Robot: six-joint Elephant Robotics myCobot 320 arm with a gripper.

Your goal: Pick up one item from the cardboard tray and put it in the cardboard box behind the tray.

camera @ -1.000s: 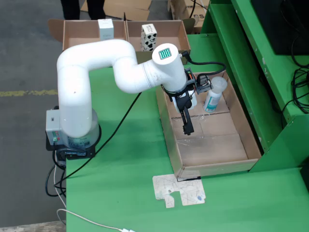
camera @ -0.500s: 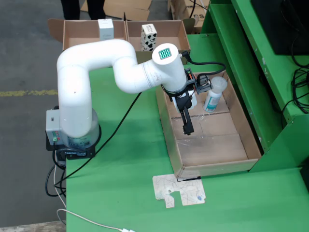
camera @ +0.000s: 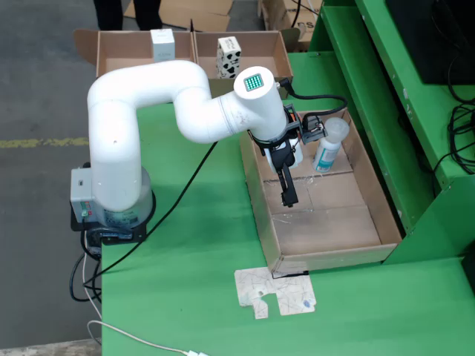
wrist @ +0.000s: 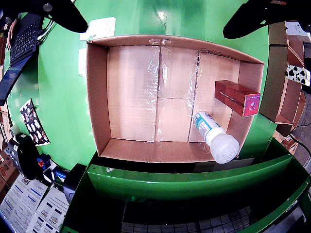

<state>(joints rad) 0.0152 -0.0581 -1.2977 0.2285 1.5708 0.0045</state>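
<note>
In the standing view the white arm (camera: 163, 104) reaches over the cardboard tray (camera: 375, 200) on the green surface (camera: 193, 259), its claw (camera: 288, 194) hanging above the tray floor; in the wrist view its two dark fingers (wrist: 257, 17) sit at the top corners, spread wide and holding nothing. At one end of the tray lie a white bottle with a teal label (wrist: 215, 136) and, just beside it, a red carton (wrist: 237, 97). Beyond the tray stands the cardboard box (camera: 256, 44), holding a white box (camera: 162, 44) and a black-spotted carton (camera: 228, 57).
</note>
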